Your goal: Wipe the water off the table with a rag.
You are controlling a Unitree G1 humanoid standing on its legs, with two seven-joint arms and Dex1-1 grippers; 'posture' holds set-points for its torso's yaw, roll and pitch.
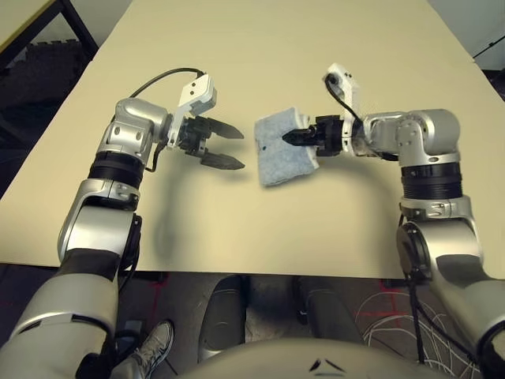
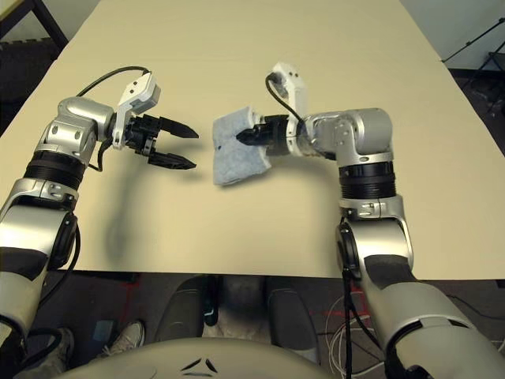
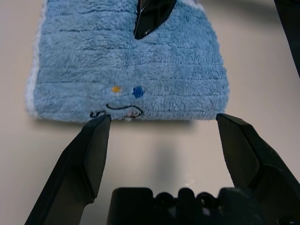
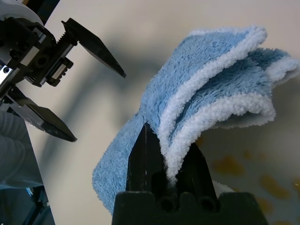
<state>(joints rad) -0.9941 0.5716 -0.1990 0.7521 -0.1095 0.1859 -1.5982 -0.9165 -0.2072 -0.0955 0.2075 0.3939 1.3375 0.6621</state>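
Rag (image 1: 286, 148) pinched between the closed black fingers of the right gripper (image 1: 293, 138), held up off the bench (image 1: 260, 47) at the centre of the left eye frame, hanging in loose folds with the white fringed edge showing. Small embroidered marks, blue and orange, visible on the cloth in the left wrist view. Left gripper (image 1: 226, 147) just left of the rag, fingers spread wide, empty, pointing toward the cloth without touching it.

Pickup of the rag apparently done. Wiping apparently not begun: cloth clear of the surface, not pressed flat. Water (image 4: 243, 171) seen as yellowish-orange blotches on the bench at the lower right of the right wrist frame, under and beside the hanging rag; too faint to make out in the head views. Whether any of the spill is already gone cannot be told.

Left to do, by judgement: lower the rag onto the droplets, sweep across them until the surface is dry. Possible handover to the left gripper, given its open stance facing the cloth, though uncertain.
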